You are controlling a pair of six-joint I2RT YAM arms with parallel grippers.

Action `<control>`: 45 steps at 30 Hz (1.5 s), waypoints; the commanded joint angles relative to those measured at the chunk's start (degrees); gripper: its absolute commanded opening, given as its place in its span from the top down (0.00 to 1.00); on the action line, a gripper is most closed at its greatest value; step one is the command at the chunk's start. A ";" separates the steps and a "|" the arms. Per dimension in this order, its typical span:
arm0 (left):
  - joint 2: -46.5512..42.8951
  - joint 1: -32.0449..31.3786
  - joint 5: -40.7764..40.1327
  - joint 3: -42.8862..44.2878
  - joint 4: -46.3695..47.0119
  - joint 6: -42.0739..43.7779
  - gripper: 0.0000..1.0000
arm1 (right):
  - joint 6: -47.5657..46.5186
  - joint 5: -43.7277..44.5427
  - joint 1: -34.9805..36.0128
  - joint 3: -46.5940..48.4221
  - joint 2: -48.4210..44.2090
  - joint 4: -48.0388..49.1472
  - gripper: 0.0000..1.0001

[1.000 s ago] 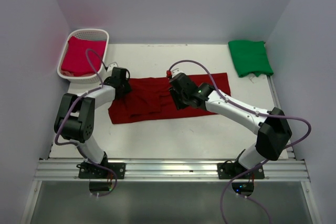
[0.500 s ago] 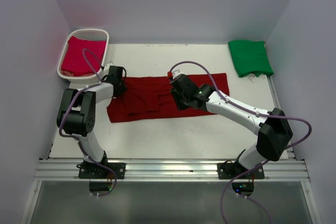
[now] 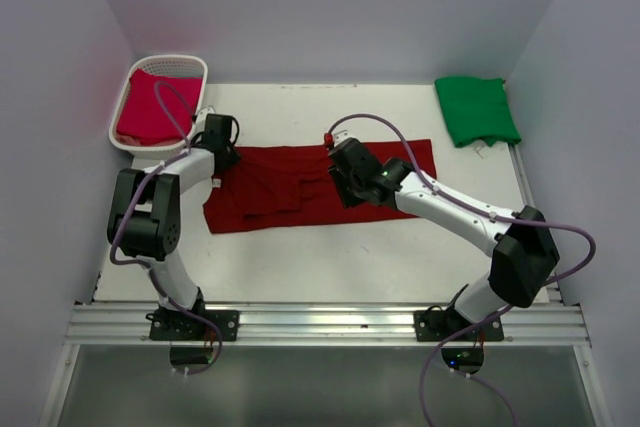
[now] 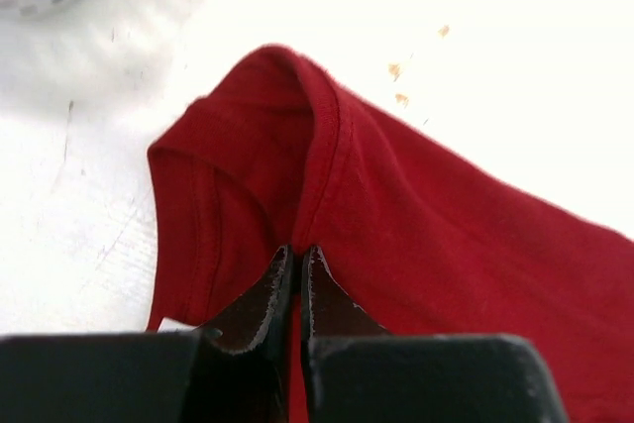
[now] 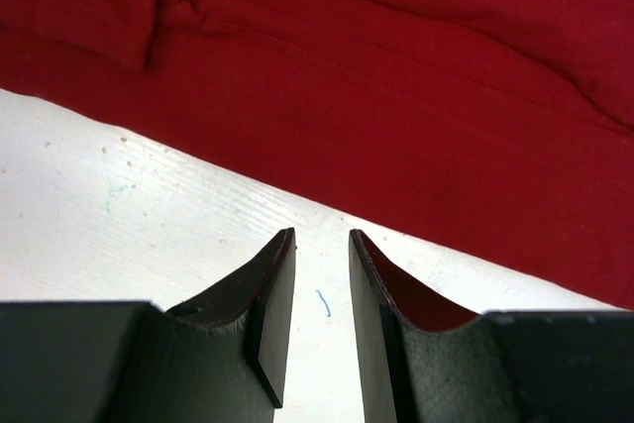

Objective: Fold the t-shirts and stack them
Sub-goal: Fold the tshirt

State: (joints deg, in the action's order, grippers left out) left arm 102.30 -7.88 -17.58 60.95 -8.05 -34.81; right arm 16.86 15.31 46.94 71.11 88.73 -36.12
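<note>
The dark maroon red cloth t-shirt (image 3: 290,187) lies spread mid-bench, its long axis running left to right and the right end slightly farther back. Neck direction cannot be determined. The left tool (image 4: 295,255) is clenched on a ridge of cloth at the shirt's left end. The right tool (image 5: 322,240) is released, over the white bench (image 3: 330,257) at the shirt's near edge. The white plastic lattice basket (image 3: 170,59), far left, holds a pinkish crimson t-shirt (image 3: 150,107). A folded bright green t-shirt (image 3: 475,109) lies at the far right.

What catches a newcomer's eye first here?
The dark red t-shirt lies spread across the middle of the table, with the left pincer shut on a fold near its sleeve and the right pincer open beside its edge. A green t-shirt lies folded at the far right corner. A crimson t-shirt lies in the white basket at far left.
</note>
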 commanded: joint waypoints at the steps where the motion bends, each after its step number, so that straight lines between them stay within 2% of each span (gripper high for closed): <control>1: 1.32 0.76 -1.22 5.05 -1.70 1.85 1.00 | 0.19 0.77 -1.14 -0.18 -2.94 0.96 0.68; 7: 2.46 1.11 -2.01 9.01 -4.86 2.90 0.99 | 0.63 0.07 -4.83 -1.41 -4.09 1.05 0.69; 9: 3.08 1.11 -2.71 10.15 -6.18 2.82 0.79 | 0.89 -0.02 -5.71 -1.76 -4.79 0.96 0.69; 10: 3.43 1.20 -3.76 10.33 -6.53 2.64 0.61 | 0.98 0.07 -6.50 -1.94 -5.14 1.05 0.69; 12: 3.61 1.38 -3.77 10.51 -7.06 2.20 0.40 | 1.15 0.42 -7.03 -2.29 -5.93 1.14 0.68; 13: 3.35 1.38 -3.86 10.25 -7.15 1.94 0.20 | 1.42 0.77 -7.64 -2.38 -6.20 1.14 0.66; 14: 2.91 1.46 -3.86 9.90 -6.80 1.59 0.11 | 1.77 1.90 -7.91 -2.56 -6.46 1.23 0.65; 16: 0.20 1.46 -2.73 7.44 -5.40 0.97 0.00 | 2.99 3.05 -9.05 -2.73 -6.90 1.40 0.60; 19: -5.15 1.46 1.22 3.05 -0.92 1.49 0.00 | 4.84 4.20 -11.42 -3.96 -7.43 3.15 0.59; 22: -9.21 1.20 7.62 -0.65 4.96 2.99 0.02 | 7.56 4.82 -15.63 -5.19 -6.82 5.88 0.62; 23: -9.57 0.94 9.13 -0.83 6.20 3.25 0.04 | 8.18 4.64 -16.95 -5.54 -6.38 7.71 0.64; 24: -9.66 0.76 12.19 -0.48 6.38 3.60 0.10 | 8.62 4.29 -19.32 -6.15 -5.94 8.60 0.67; 25: -9.14 0.24 14.31 -0.31 7.08 4.04 0.17 | 9.41 4.38 -20.56 -6.16 -4.54 10.44 0.85; 26: -8.53 -0.12 16.25 0.31 9.09 4.65 0.25 | 9.68 4.90 -21.70 -6.33 -3.66 11.50 0.97; 27: -7.65 -0.64 17.31 1.01 8.67 4.66 0.45 | 10.03 5.25 -24.15 -5.81 -2.61 12.21 1.00; 29: -4.75 -2.22 19.86 2.59 6.32 4.66 0.66 | 10.47 4.64 -26.45 -4.50 1.96 13.69 1.00; 30: -3.26 -2.75 19.87 2.51 6.21 4.57 0.82 | 10.21 4.29 -28.03 -3.36 3.80 14.49 1.00; 33: -1.76 -4.33 19.61 1.81 6.12 3.70 1.00 | 10.03 2.62 -30.32 0.15 10.31 15.02 1.00; 38: -0.87 -5.83 18.47 -1.61 5.68 1.24 1.00 | 8.63 0.60 -31.12 2.45 15.86 18.70 1.00; 45: -5.26 -8.03 15.57 -7.06 5.68 -0.52 1.00 | 7.48 -0.81 -31.29 3.51 20.43 21.00 1.00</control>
State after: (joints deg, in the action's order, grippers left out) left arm 101.36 -14.72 0.01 56.21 -3.90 -33.43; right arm 25.12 15.33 15.73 72.51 108.14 -19.16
